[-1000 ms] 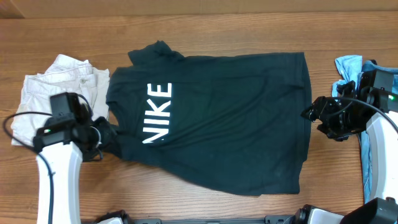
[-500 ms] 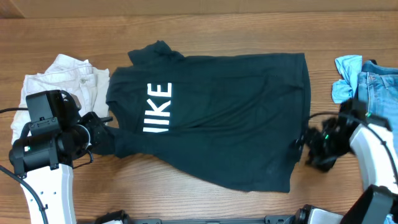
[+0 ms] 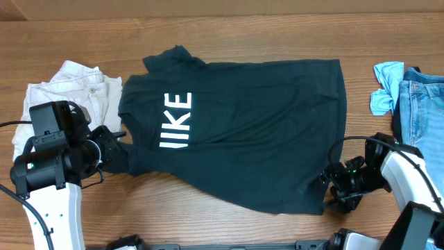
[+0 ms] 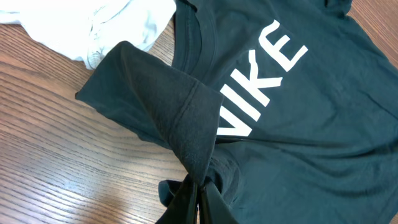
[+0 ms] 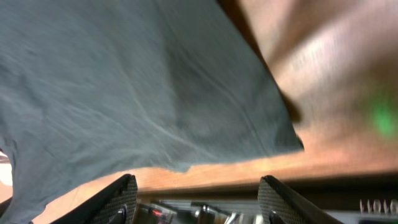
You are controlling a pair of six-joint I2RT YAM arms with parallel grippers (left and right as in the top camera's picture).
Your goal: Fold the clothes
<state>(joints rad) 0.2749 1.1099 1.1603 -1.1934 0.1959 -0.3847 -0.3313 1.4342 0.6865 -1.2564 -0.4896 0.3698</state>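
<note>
brown wooden table (image 3: 243,28) carries the large black-navy cotton t-shirt (image 3: 263,132), which lies spread in the middle with its white letters toward my left side. my left gripper (image 4: 198,198) is clenched on the near sleeve, and the cloth there is bunched into a fold. my right gripper (image 5: 198,202) sits at the near hem corner, fingers wide apart and holding nothing. cream-white crumpled shorts (image 3: 76,87) lie beside the collar, and blue denim jeans (image 3: 420,104) lie at the right edge.

Beside the T-shirt (image 3: 263,132), shorts (image 3: 69,83) block left, jeans (image 3: 423,104) right.
</note>
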